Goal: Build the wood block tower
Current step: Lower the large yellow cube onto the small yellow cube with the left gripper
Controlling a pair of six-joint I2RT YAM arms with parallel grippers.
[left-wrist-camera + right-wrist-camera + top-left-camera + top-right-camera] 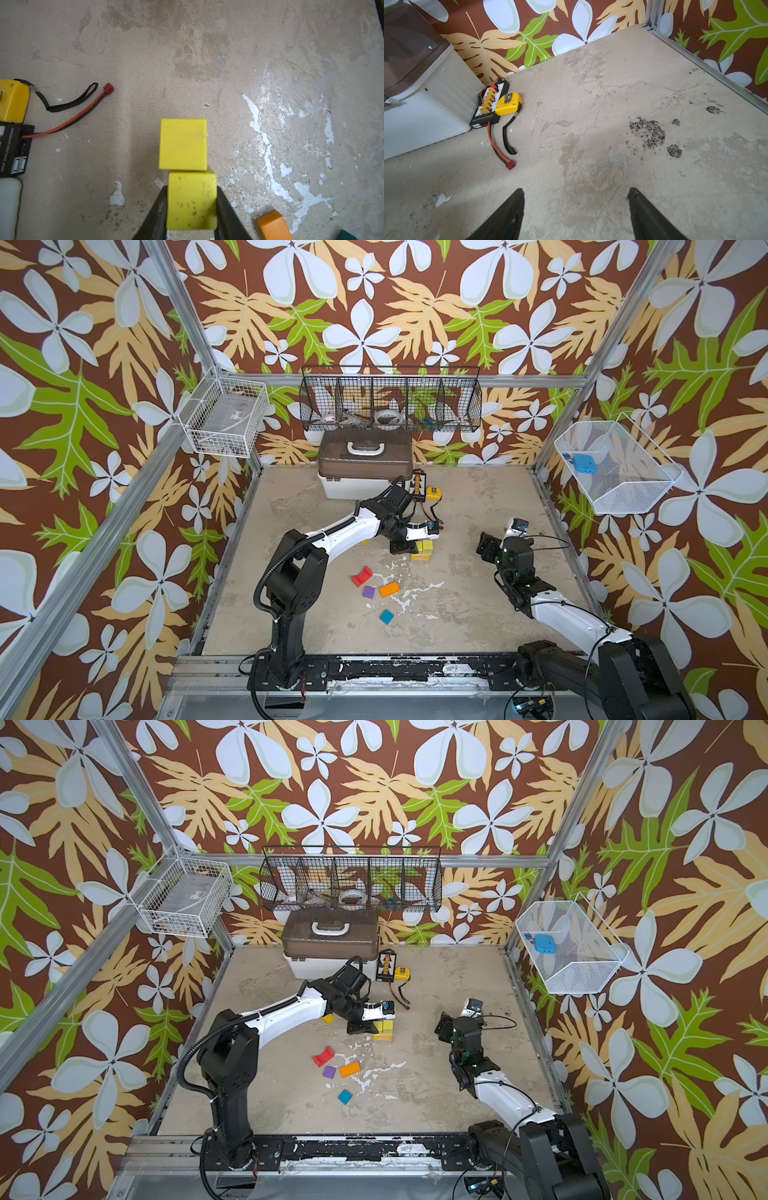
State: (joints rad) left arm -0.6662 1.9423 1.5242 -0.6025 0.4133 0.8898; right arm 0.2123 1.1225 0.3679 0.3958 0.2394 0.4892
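We have the left gripper (191, 188) clamped narrow on a yellow cube (192, 201), its jaws pressing the cube's two sides. That cube touches a second yellow cube (184, 144), and both seem to rest on a pale base block (382, 1037). This is the start of the tower (422, 551), which stands in the middle of the table (478, 497), just far of the loose blocks.

To place the held cube well, we judge it should sit flat and flush against its neighbour before we let go. In the left wrist view its edges look slightly offset from the other cube's, so a small nudge may help. Then we open gently and lift straight up, so the jaws drag neither cube.

The right gripper (576, 190) hangs wide open over bare table at the right, holding nothing. The red arch (362, 576), purple cube (368, 592), orange block (389, 589) and teal block (386, 616) lie nearer us, left of centre.
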